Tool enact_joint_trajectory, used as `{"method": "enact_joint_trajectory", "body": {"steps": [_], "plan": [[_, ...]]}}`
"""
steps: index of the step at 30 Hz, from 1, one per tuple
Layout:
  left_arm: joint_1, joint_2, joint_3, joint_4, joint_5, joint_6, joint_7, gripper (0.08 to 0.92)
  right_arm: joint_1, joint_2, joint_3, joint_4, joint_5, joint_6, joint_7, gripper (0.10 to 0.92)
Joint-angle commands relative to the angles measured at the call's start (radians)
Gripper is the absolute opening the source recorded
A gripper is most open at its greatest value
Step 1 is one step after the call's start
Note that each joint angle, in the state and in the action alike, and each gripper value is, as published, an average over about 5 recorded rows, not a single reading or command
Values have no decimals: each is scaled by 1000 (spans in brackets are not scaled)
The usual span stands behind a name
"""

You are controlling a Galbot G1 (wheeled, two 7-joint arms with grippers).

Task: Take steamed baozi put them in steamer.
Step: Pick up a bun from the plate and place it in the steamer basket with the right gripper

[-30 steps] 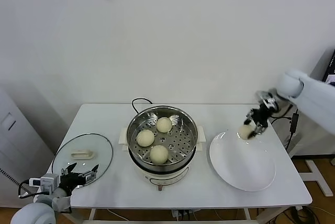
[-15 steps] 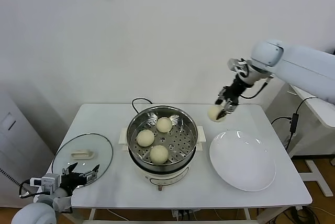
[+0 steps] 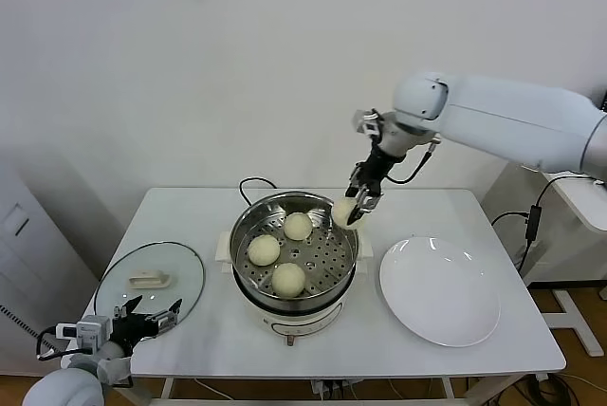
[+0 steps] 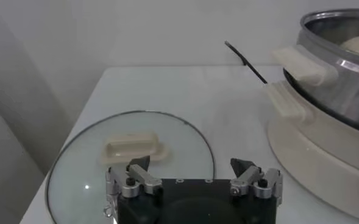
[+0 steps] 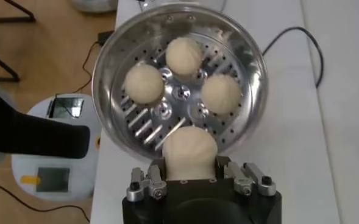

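Operator A: Since the earlier frame, my right pincer (image 3: 353, 209) has carried the fourth baozi (image 3: 343, 212) from above the plate (image 3: 439, 290) to the steamer (image 3: 294, 252) rim, pinching it on both sides.

Operator B: Risk?

Operator A: Release here may drop it on the rim, or let it roll off onto the surface (image 3: 493, 209); I judge the pincer needs to travel further inward. Three baozi (image 5: 182, 55) already occupy the tray, so the free spot is tight.

Operator B: Left arm?

Operator A: My left pincer (image 4: 194, 173) is parked, spread, beside the glass lid (image 4: 130, 152).
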Motion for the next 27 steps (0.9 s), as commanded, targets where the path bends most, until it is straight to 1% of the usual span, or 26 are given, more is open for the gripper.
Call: {"method": "enact_joint_trajectory", "body": {"steps": [1,19,24,27], "plan": [[-1,-2,1,0,0,0,1,823,-38,76,-18,23,-5,-57,71,484],[4,-13,-2,0,3,-2,1,823,-188,131,25,-2,-133,-72,137,484],[4,-13,-3,2,3,-4,1,823,-203,131,31,-6,-149,-69,147,484],[3,-12,-3,3,3,-4,2,823,-205,131,36,-7,-148,-68,148,525]]}}
